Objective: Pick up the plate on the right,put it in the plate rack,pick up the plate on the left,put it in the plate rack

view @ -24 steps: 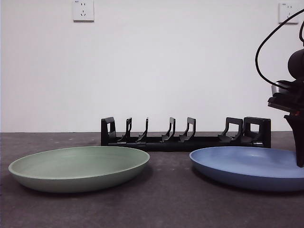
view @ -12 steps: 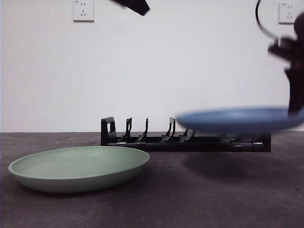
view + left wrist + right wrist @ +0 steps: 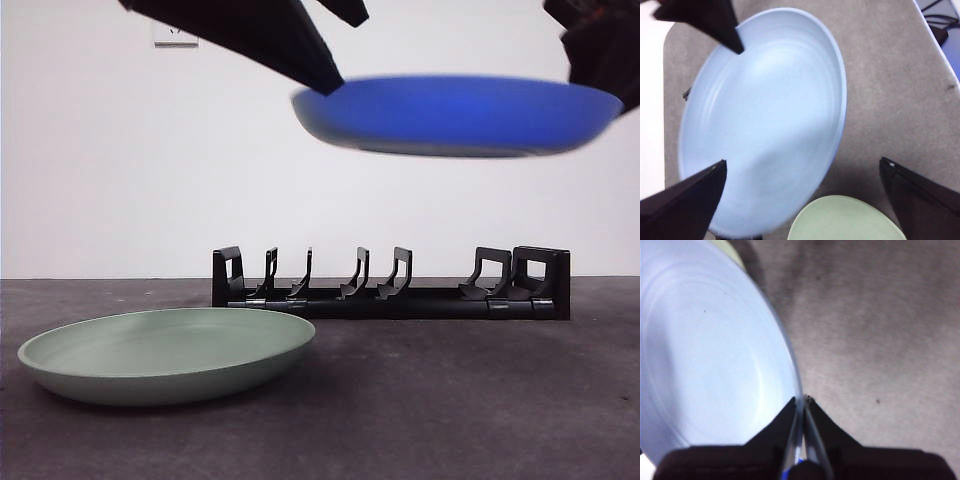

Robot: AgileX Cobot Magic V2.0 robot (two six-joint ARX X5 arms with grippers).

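Over dark table point(image 3: 420, 430), right gripper point(image 3: 802, 402) pinching blue plate point(image 3: 455, 115) (left gripper point(image 3: 800, 170) spread open alongside) should tilt it upright above plate rack point(image 3: 390, 290).

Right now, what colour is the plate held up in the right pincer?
Blue. The plate shows it best in the front view; the wrist views wash it out to pale blue.

Two plates, one blue plate point(image 3: 455, 115) pinched at its rim in the right gripper point(image 3: 803, 405), one green plate point(image 3: 165, 352) on the table beneath the left gripper point(image 3: 805, 172), one black plate rack point(image 3: 390, 285), two grippers, one wall socket point(image 3: 175, 38).
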